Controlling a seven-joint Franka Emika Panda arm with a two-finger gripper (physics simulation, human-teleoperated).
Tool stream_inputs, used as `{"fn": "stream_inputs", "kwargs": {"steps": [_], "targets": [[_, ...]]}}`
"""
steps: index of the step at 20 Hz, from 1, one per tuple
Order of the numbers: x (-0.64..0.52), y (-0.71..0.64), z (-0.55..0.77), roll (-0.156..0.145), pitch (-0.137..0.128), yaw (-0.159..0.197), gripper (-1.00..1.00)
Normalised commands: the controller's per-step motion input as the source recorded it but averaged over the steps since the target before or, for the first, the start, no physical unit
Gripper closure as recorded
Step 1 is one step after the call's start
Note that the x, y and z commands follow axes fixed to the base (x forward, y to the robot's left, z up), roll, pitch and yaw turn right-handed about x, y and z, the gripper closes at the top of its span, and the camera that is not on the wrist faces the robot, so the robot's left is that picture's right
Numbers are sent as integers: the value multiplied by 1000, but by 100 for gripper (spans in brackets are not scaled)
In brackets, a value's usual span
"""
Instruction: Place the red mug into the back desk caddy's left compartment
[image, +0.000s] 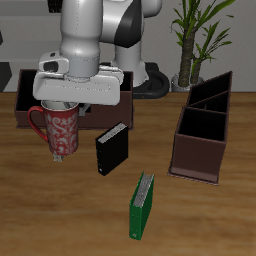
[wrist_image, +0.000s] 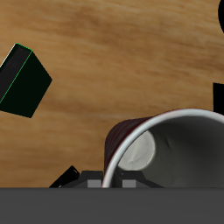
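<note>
The red mug (image: 60, 130), with a pale speckled pattern and its handle toward the caddy's end, hangs upright from my gripper (image: 63, 108), well above the table. The gripper is shut on the mug's rim. In the wrist view the mug's pale inside and rim (wrist_image: 166, 144) lie close below the hand; the fingertips show at the bottom. The back desk caddy (image: 22, 98), long, low and dark brown, lies right behind the mug. The hand and mug cover most of it, so its left compartment is hidden.
A black book (image: 112, 148) stands close beside the mug. A green book (image: 143, 205) stands near the table's front edge and also shows in the wrist view (wrist_image: 22, 80). A taller brown caddy (image: 203, 130) with slanted dividers stands farther off.
</note>
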Motion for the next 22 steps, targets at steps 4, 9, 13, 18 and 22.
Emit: {"fn": "stream_inputs", "kwargs": {"steps": [4, 9, 13, 18, 22], "targets": [[-398, -110, 399, 2, -30, -33, 100], [-386, -100, 305, -22, -9, -10, 100], [-412, -39, 161, 19, 1, -13, 100], [-404, -15, 16, -5, 15, 77, 100], [-389, -224, 86, 5, 3, 11, 100]]}}
